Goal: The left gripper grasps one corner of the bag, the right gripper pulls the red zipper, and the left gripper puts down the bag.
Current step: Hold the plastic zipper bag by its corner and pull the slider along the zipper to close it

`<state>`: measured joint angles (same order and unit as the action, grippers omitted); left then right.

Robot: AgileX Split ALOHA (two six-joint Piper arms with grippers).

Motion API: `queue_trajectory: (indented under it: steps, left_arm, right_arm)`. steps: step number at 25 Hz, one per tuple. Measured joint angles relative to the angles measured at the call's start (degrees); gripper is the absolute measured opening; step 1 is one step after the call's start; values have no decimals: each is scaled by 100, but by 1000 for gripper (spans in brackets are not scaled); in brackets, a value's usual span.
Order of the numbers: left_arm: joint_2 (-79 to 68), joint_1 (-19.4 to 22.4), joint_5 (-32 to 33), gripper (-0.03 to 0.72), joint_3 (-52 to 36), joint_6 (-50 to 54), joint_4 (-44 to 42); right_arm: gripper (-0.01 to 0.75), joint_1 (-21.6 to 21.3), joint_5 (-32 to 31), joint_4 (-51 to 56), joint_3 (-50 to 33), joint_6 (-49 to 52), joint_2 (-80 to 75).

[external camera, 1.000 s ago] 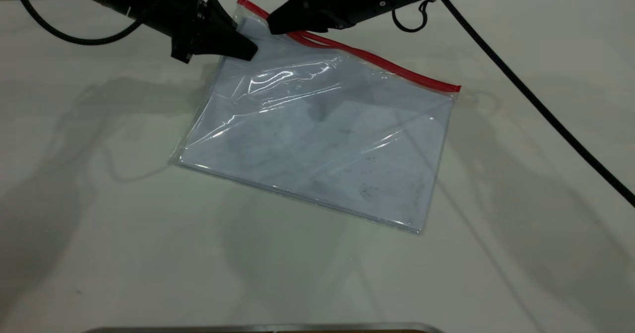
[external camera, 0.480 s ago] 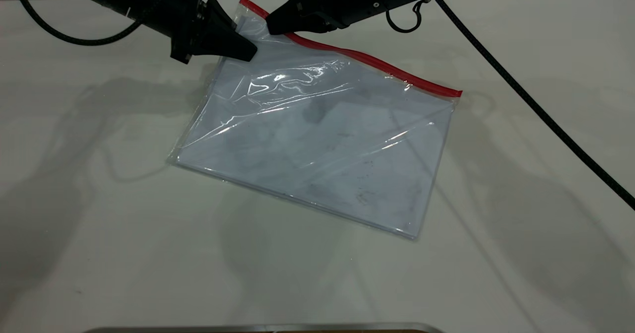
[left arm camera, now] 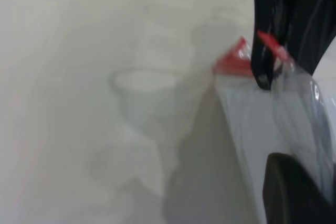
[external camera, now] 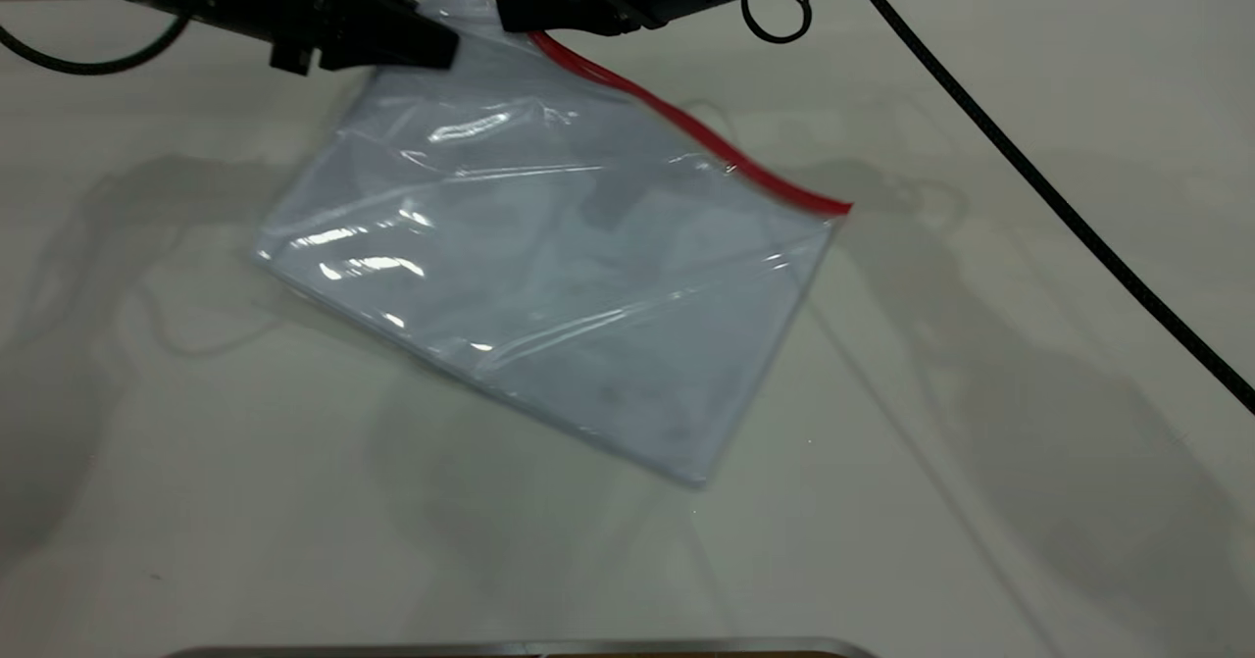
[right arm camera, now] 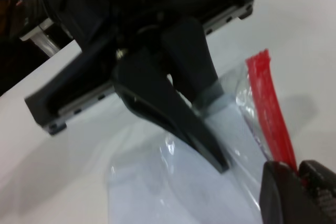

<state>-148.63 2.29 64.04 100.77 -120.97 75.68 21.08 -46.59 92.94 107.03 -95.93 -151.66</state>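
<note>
The clear bag [external camera: 549, 276] with pale sheets hangs tilted, its top corner raised and its lower part near the table. The red zipper [external camera: 677, 124] runs along its upper right edge. My left gripper [external camera: 436, 48] is shut on the bag's top left corner; it also shows in the right wrist view [right arm camera: 210, 150]. My right gripper [external camera: 510, 16] is shut on the red zipper near the top end, seen closely in the right wrist view [right arm camera: 299, 174]. In the left wrist view the right gripper [left arm camera: 262, 80] pinches the red strip [left arm camera: 231, 61].
The pale table [external camera: 980, 393] spreads all round the bag. The right arm's thick black cable [external camera: 1059, 197] crosses the table at the right. A metal edge [external camera: 510, 648] lies along the near side.
Both grippers have risen and moved left with the bag. The bag's top corner lifted higher and the whole bag swung and slid left, its lower corner dragging along.
</note>
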Motion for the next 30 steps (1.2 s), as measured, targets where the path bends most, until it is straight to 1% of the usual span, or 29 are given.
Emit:
queue_trajectory:
  steps: [5,16,25,30]
  left_arm:
    - [-4,154,153,53,-12,-17,395]
    - [-62,165,181,53,-57,-24,1308]
    - [-67,165,142,53,-57,-29,1357]
    - [-67,149,142,53,-27,-16,1190]
  right_arm:
    - [34,0,42,93,11,-76,0]
    - [34,-142,81,-14,41,-76,-7]
    - [34,-230,-10,-168,74,148,-211]
    - [35,-297,-84,-981,117,819,-250]
